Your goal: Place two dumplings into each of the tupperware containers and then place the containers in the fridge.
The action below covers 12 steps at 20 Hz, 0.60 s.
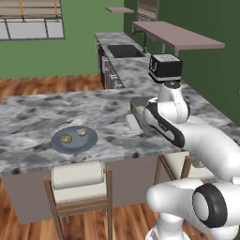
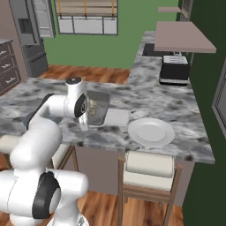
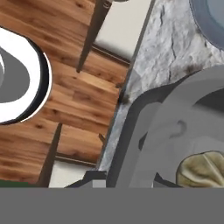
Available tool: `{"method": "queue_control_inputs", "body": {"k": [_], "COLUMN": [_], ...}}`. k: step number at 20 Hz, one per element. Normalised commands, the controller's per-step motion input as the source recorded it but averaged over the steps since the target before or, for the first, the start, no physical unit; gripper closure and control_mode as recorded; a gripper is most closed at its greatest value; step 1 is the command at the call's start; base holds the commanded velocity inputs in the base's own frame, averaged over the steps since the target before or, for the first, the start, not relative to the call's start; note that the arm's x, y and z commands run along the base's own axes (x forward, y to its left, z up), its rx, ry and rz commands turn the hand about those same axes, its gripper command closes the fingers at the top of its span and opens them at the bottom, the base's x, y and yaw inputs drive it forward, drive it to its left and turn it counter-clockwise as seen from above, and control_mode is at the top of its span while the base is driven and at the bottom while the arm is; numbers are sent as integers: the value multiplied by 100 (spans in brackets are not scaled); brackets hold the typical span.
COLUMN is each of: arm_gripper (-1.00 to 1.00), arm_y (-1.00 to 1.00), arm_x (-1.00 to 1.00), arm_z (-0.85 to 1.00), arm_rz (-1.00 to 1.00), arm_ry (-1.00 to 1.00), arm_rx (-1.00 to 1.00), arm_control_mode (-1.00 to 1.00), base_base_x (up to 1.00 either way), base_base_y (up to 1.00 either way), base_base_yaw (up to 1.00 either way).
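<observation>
My gripper (image 3: 127, 180) is open around the near rim of a grey tupperware container (image 3: 175, 131), and the rim runs between the fingertips. Two tan dumplings lie inside it. The same container (image 2: 99, 110) sits near the island's front edge, partly behind my hand. A second, paler tupperware container (image 2: 117, 117) lies right beside it. Two more dumplings (image 1: 67, 138) (image 1: 82, 132) rest on a round blue-grey plate (image 1: 89, 140) further left on the island. The grey fridge (image 2: 31, 44) stands at the far back left of the right base view.
A round white plate (image 2: 151, 131) lies on the island right of the containers. A toaster (image 2: 174, 68) and a sink (image 1: 124, 50) are on the back counter. Stools (image 1: 77, 180) (image 2: 148, 170) stand under the island's front edge, over a wooden floor.
</observation>
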Motion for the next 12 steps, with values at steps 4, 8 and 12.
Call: {"method": "queue_control_inputs", "body": {"k": [4, 8, 12], "arm_gripper": [100, 100, 100], "arm_y": [0, 0, 0], "arm_x": [-83, -72, -54], "arm_z": [66, 68, 80], "arm_rz": [9, -3, -10], "arm_ry": [8, 10, 4], "arm_rx": [-21, -12, -4], "arm_control_mode": [-100, -100, -100], "base_base_x": [0, 0, 0], "base_base_y": [0, 0, 0], "base_base_yaw": [0, 0, 0]}}
